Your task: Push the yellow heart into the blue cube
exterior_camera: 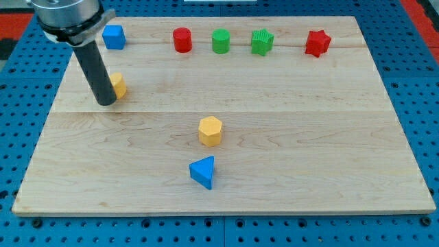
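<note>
The blue cube (114, 37) sits near the board's top left corner. A yellow block, the heart (119, 85), lies below it, partly hidden behind my rod. My tip (106, 101) rests on the board at the heart's lower left, touching or nearly touching it. The rod rises up and left to the arm's head at the view's top left.
Along the top edge stand a red cylinder (182, 40), a green cylinder (220, 41), a green ridged block (262, 42) and a red star (317, 42). A yellow hexagon (210, 130) and a blue triangle (203, 171) lie mid-board. The wooden board (309, 137) lies on a blue pegboard.
</note>
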Controlling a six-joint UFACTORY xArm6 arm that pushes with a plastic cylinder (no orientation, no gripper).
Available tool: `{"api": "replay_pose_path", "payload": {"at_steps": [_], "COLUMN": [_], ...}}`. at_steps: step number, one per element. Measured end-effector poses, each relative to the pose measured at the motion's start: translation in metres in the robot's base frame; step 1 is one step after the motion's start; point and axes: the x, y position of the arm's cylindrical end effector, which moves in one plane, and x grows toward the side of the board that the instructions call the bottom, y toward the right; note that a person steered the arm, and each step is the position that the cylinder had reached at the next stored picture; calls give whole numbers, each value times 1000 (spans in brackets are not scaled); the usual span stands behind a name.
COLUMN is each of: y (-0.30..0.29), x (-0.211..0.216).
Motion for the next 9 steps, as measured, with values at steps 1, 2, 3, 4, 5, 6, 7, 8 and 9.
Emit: {"api": "replay_pose_path", "payload": {"at_steps": [1, 2, 3, 4, 5, 6, 7, 8, 9], "y": [3, 38, 47, 26, 15, 9, 9, -16, -20], "x": [-24, -21, -27, -47, -75, -88, -60, -55, -84]}}
